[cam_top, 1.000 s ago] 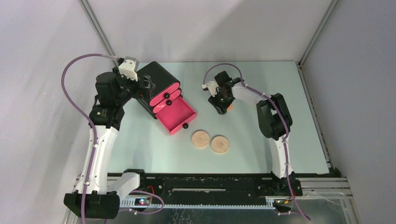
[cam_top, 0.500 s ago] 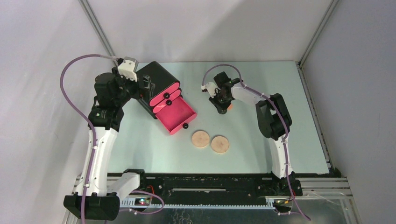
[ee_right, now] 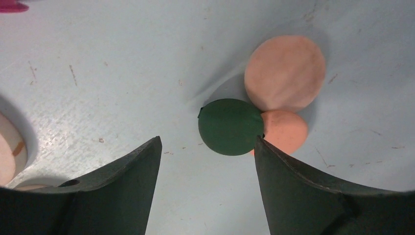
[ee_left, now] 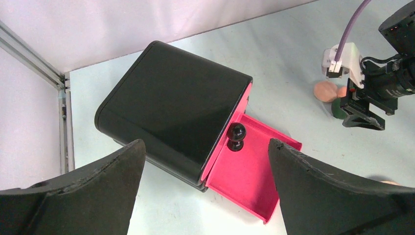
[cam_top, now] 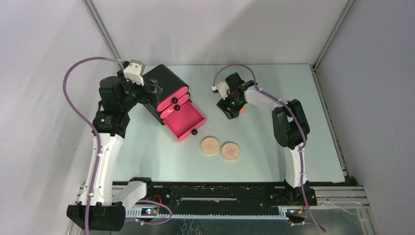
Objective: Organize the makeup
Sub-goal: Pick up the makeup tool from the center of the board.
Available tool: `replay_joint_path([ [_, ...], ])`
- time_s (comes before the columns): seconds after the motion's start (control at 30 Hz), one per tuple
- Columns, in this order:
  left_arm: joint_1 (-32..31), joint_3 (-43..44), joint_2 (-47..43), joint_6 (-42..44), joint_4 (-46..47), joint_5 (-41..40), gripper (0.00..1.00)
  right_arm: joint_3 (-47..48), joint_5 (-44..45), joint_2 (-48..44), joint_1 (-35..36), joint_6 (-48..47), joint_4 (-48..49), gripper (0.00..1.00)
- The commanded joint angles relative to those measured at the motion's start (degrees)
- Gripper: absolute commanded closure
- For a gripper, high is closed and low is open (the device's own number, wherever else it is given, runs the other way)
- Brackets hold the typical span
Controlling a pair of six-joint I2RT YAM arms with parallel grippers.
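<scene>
A dark-green round (ee_right: 230, 126) lies on the table touching a large peach round (ee_right: 285, 73) and a smaller orange-peach one (ee_right: 286, 131). My right gripper (ee_right: 208, 141) hovers open just short of them; its right fingertip (ee_right: 264, 152) is at the green round's edge and nothing is between the fingers. In the top view the right gripper (cam_top: 229, 110) is at mid-back of the table. Two tan discs (cam_top: 210, 145) (cam_top: 230, 151) lie side by side nearer the front. My left gripper (ee_left: 205, 149) is wide open above the black box (ee_left: 171, 103), holding nothing.
The black box (cam_top: 165, 84) stands at the back left with its pink bottom drawer (cam_top: 185, 121) pulled out and nothing in it; the two upper drawers are shut. Grey walls with metal frame rails enclose the table on three sides.
The right wrist has shifted slightly over the green and peach rounds, which stay on the table. The left arm, the box and the tan discs have not moved.
</scene>
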Motion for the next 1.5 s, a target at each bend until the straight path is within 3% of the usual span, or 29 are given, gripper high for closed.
replay_joint_path([
  [0.0, 0.5, -1.5, -0.7, 0.4, 1.2, 0.0, 0.0, 3.2, 2.1, 2.5, -0.7, -0.9, 0.3, 0.21],
  [0.27, 0.5, -1.5, -0.5, 0.6, 1.2, 0.4, 0.0, 3.4, 1.2, 5.7, -1.2, -1.2, -0.1, 0.27],
  [0.7, 0.5, -1.6, -0.9, 0.6, 1.1, 0.5, 0.0, 1.7, -1.2, 2.3, -1.4, -1.0, -0.9, 0.75],
  [1.13, 0.5, -1.5, -1.1, 0.7, 1.1, -1.3, 0.0, 6.2, -2.3, -6.2, 4.6, -0.8, -3.9, 0.73],
  [1.47, 1.1, -1.4, -2.0, -2.1, 2.0, -9.7, 0.0, 21.3, -3.1, 1.8, 14.4, -1.1, -7.7, 0.68],
])
